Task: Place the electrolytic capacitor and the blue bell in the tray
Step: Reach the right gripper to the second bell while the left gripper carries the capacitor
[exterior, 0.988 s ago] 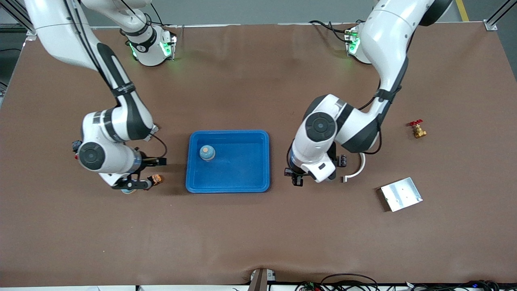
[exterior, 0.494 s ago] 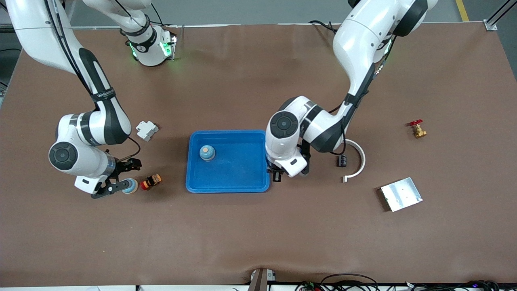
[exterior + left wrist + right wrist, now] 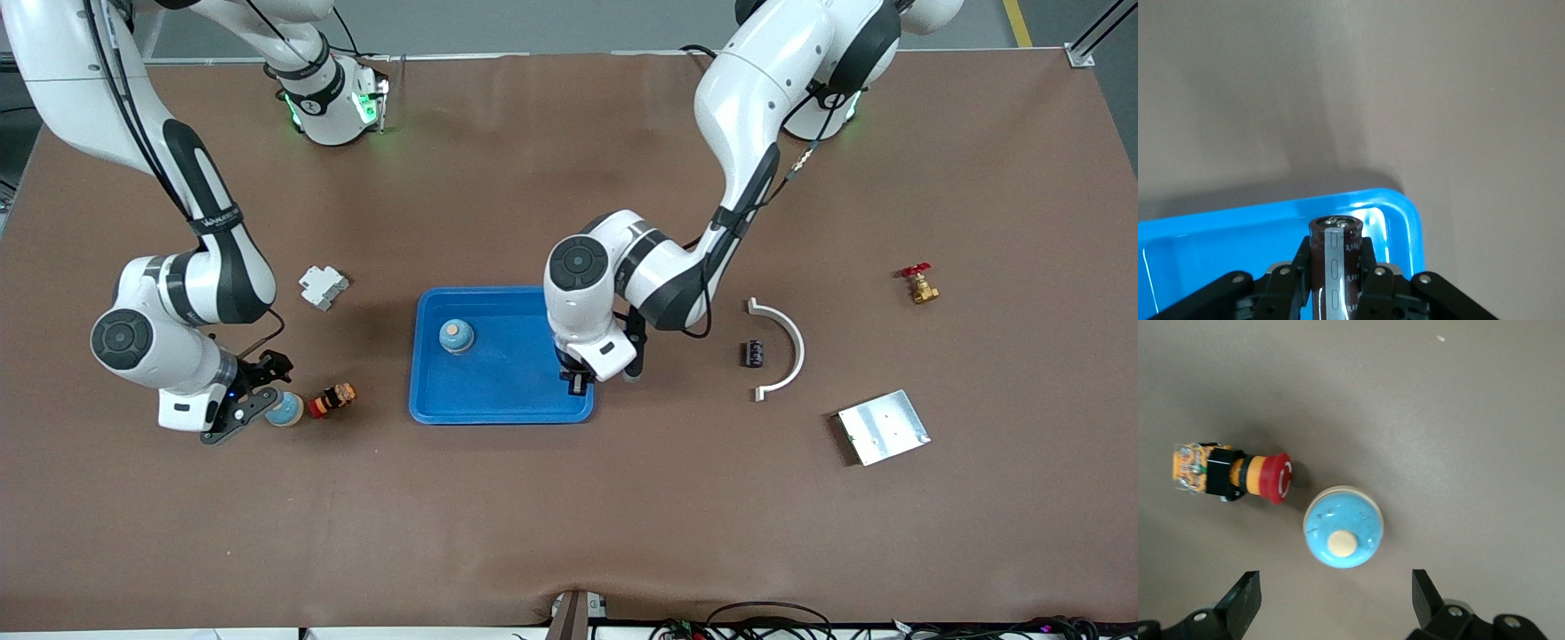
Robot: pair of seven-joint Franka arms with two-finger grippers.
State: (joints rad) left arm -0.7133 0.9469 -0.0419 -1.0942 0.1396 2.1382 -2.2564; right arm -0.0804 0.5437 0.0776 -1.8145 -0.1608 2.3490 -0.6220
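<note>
The blue tray (image 3: 498,416) lies mid-table. One blue bell (image 3: 455,336) with a cream button stands in it. A second blue bell (image 3: 286,409) stands on the table toward the right arm's end. My right gripper (image 3: 262,397) is open and empty beside this bell. In the right wrist view the bell (image 3: 1343,535) sits just ahead of the gripper (image 3: 1336,597), not between the jaws. My left gripper (image 3: 576,380) is shut on a brown electrolytic capacitor (image 3: 1336,235) with a silver stripe, over the tray's corner (image 3: 1401,213). In the left wrist view the gripper (image 3: 1335,257) clamps it on both sides.
A red push button (image 3: 332,399) lies beside the loose bell, also in the right wrist view (image 3: 1238,475). A white-grey block (image 3: 323,287), a white arc (image 3: 787,348), a small black component (image 3: 754,353), a silver plate (image 3: 883,427) and a brass valve (image 3: 918,284) lie around.
My left gripper has carried the capacitor from beside the white arc to over the tray's corner. My right gripper has shifted off the loose bell toward the right arm's end, uncovering it.
</note>
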